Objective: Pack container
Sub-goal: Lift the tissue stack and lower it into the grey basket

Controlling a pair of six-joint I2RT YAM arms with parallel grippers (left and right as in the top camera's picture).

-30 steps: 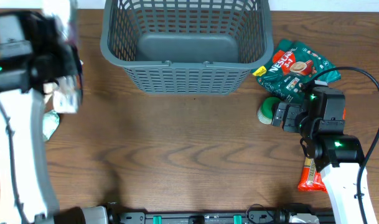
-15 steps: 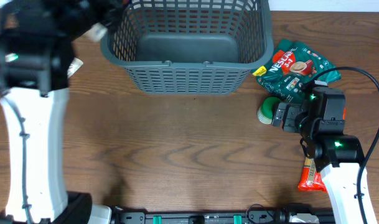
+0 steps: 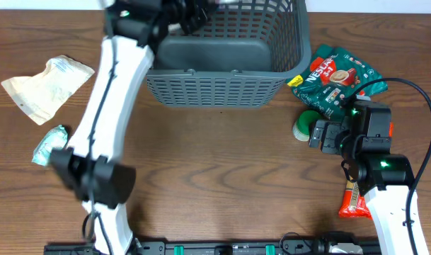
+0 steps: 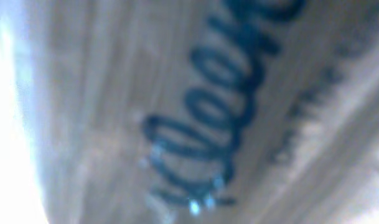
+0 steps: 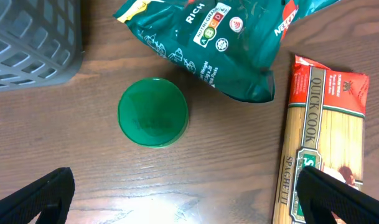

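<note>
Over the table, seen from above, the left claw (image 3: pixel 192 13) hangs right above the large dark grey plastic mesh basket (image 3: pixel 215 88), so a drop would likely land inside. The right claw (image 3: pixel 320 133) rests low, with the basket ahead of it and to its left. Up close on the left wrist, a soft white pack with blue writing (image 4: pixel 195 124) fills the view. The fingers are hidden, but I think they pinch it. On the right wrist, the claw gapes wide and empty, a round green plastic lid (image 5: pixel 153 112) just ahead.
</note>
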